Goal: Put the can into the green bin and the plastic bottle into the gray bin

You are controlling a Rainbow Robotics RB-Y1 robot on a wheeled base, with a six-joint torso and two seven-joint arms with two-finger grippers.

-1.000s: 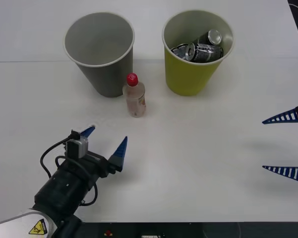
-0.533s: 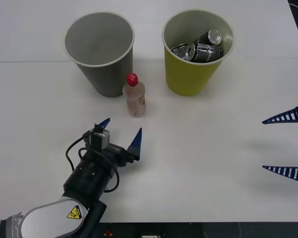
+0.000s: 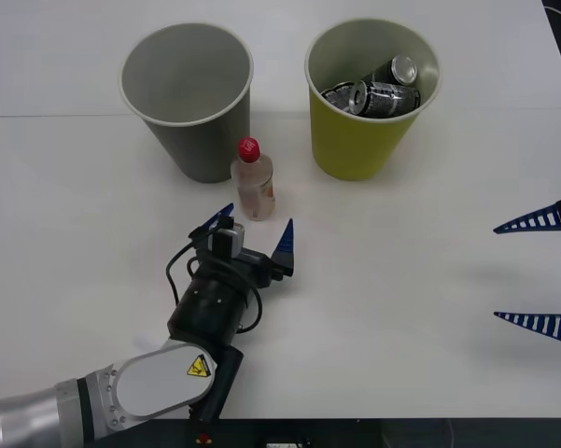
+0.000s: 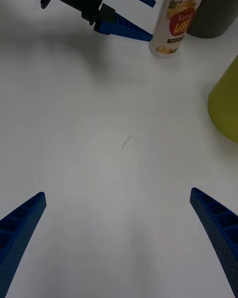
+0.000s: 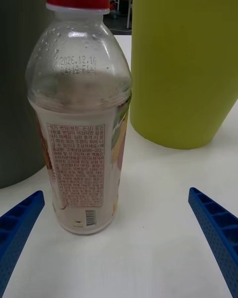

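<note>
White counter (image 3: 401,280): left claw (image 3: 254,231), spread wide, should straddle the upright bottle (image 3: 253,183) squarely before closing; right claw (image 3: 541,271) waits, wide.

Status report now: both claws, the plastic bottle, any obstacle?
Left claw open, short of plastic bottle. Right claw open, idle at right. Bottle upright beside gray bin. Path clear.

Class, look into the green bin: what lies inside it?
Inside the green bin lie dark cans, at least two, with silver ends showing. The wall hides the bin's bottom, so anything beneath them cannot be seen.
</note>
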